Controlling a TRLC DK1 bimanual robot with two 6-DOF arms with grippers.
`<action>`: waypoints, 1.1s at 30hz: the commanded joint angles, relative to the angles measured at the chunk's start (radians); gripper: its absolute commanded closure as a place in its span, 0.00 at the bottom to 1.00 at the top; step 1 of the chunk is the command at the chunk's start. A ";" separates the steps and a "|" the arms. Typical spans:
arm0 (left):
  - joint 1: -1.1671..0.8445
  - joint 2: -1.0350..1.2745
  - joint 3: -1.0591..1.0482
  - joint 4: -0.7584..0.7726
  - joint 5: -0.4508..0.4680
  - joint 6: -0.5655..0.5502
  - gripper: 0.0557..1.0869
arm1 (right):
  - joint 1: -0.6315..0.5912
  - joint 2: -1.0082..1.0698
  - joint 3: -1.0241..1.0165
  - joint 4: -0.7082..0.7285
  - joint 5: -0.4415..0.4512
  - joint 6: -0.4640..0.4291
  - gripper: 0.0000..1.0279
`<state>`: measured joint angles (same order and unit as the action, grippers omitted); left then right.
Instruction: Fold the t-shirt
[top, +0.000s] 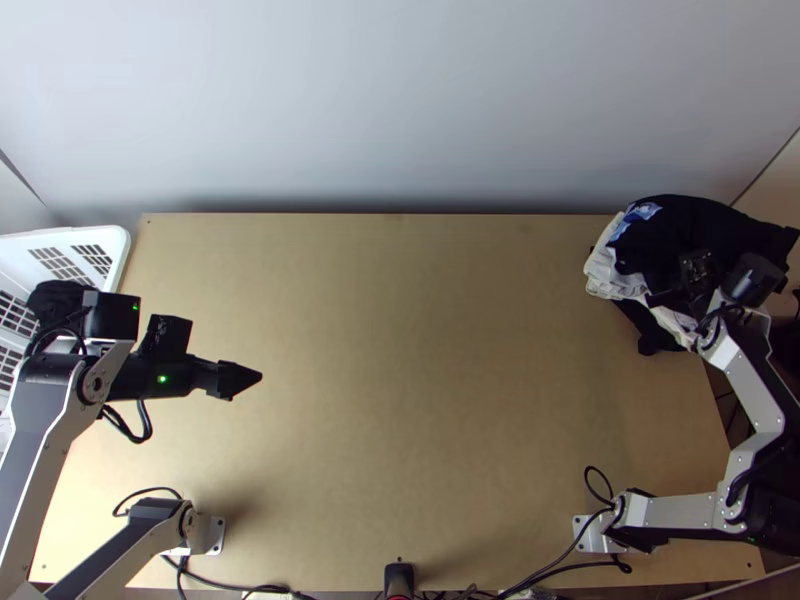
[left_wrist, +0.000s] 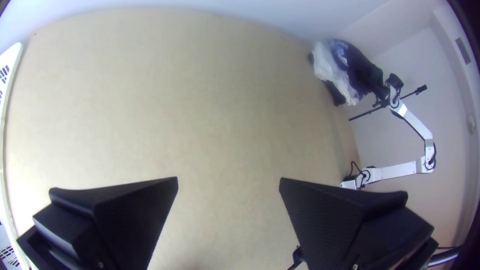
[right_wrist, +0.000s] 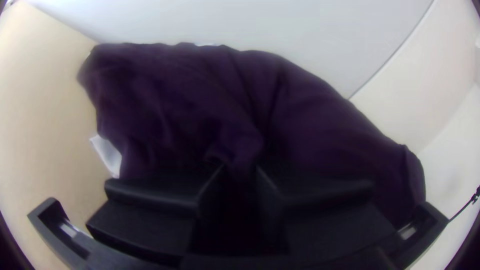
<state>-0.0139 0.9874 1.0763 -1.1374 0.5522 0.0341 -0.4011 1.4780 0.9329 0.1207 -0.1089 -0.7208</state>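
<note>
So the right claw was right at the dark cloth, which I took for the t-shirt. It lay bunched on top of a pile under that claw, with white cloth poking out on the side toward the left claw. Right claw was narrow, its 2 fingers a bit apart with a fold by the tips; couldn't tell if it was actually squeezing anything. Left claw was wide and empty over the desk, well apart from the pile.

Imo the dark cloth looked light, soft and floppy, nothing fragile, but it could've dragged the white cloth along. I'd have pinched just the 1 raised layer between the right claw's tips, lifted, then taken a free corner with the left claw to spread it before folding.
</note>
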 joint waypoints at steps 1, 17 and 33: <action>-0.003 -0.036 -0.042 0.002 0.002 -0.013 0.04 | -0.001 -0.061 -0.046 -0.039 0.002 0.024 0.57; -0.006 -0.064 -0.059 0.042 -0.032 -0.057 0.04 | 0.001 -0.231 0.202 -0.357 -0.138 0.189 0.03; -0.003 -0.291 -0.082 0.275 -0.317 -0.099 0.04 | 0.240 -0.650 0.043 -0.362 -0.143 0.492 0.03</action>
<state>-0.0174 0.7971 1.0168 -0.9463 0.3447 -0.0498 -0.2966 1.0161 1.1000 -0.2413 -0.2558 -0.2943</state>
